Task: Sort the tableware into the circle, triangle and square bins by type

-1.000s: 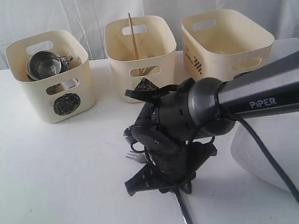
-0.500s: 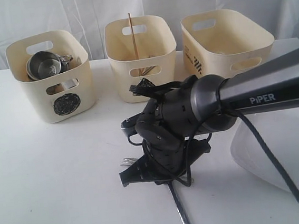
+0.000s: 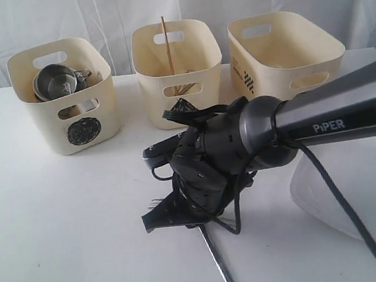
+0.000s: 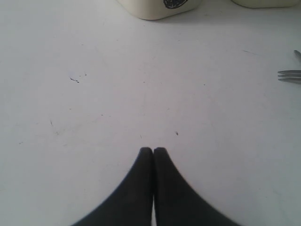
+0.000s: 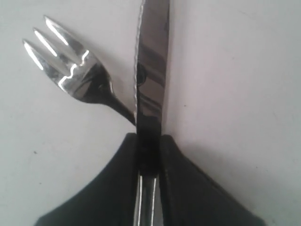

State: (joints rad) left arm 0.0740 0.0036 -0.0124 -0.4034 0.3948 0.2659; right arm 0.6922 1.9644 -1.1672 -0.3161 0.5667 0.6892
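Your right pincer (image 5: 149, 141) clamps the knife (image 5: 151, 70), long axis near to far, fork (image 5: 70, 66) just left. Your left pincer (image 4: 153, 150) sits together.

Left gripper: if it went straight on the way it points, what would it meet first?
Probably the circle bin: the shut left gripper points across bare table at its wall. The fork lies off that line. If the gripper tilts downward, the table comes first; depth is unclear.
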